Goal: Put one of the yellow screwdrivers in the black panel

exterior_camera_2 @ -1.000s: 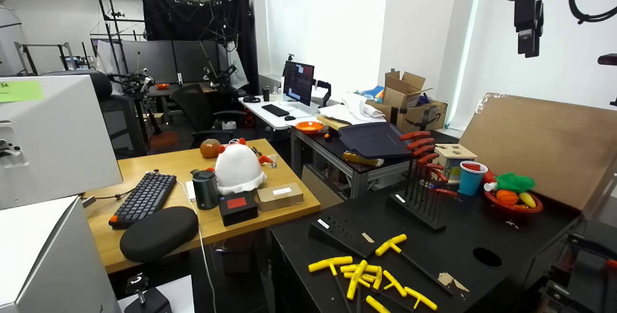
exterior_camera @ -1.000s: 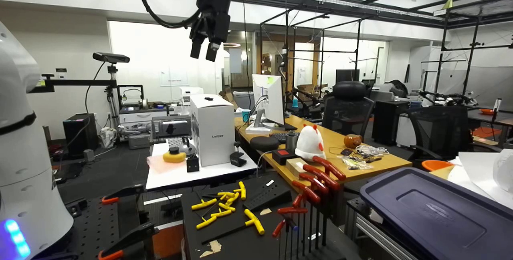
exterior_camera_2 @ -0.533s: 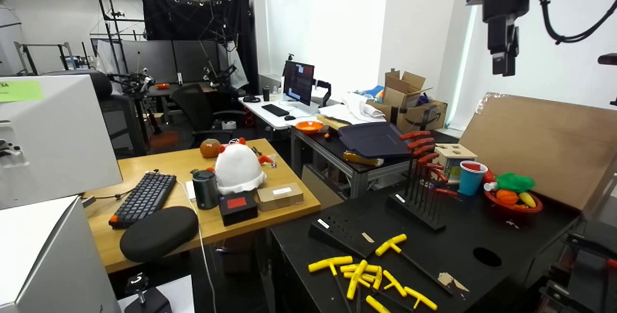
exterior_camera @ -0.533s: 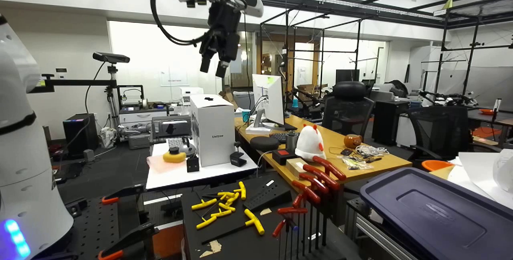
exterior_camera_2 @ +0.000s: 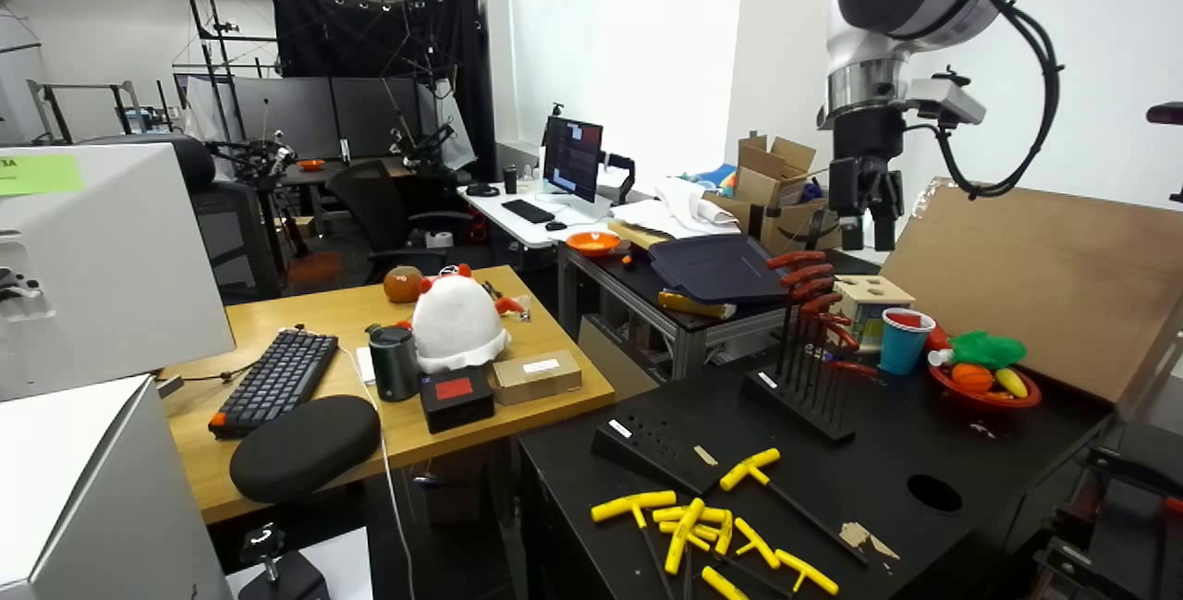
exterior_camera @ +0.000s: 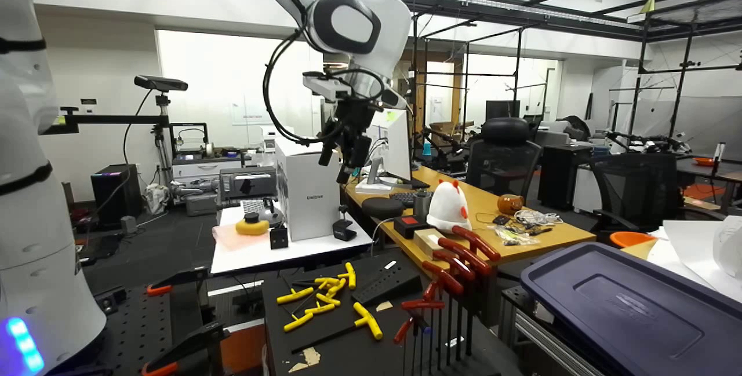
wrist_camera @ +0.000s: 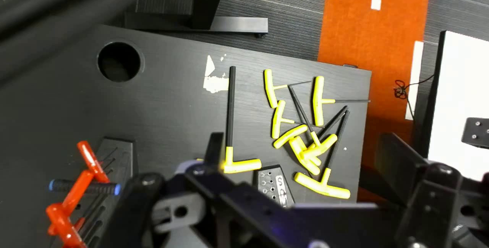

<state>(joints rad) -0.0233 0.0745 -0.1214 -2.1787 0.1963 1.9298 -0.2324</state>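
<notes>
Since one yellow screwdriver (exterior_camera_2: 750,468) lies apart from the yellow pile (exterior_camera_2: 684,537) on the black desk (exterior_camera_2: 859,475), it looks easiest to pick. High above, the pincer (exterior_camera_2: 868,243) is spread wide and holds nothing. It should come down slowly, grab firmly and not bump the red handles (exterior_camera_2: 806,275) over the black panel (exterior_camera_2: 797,406).

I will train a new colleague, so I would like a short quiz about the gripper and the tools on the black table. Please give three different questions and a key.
1. Choose: the gripper is (a) fully shut; (b) open, clear of the table; (c) out of sight.
2. True or false: the yellow T-handle tools lie on the table.
3. Which is nearer to those tools: the black block with holes, or the black rack with red-handled tools?

Key: 1: b. 2: true. 3: the black block with holes.
</notes>
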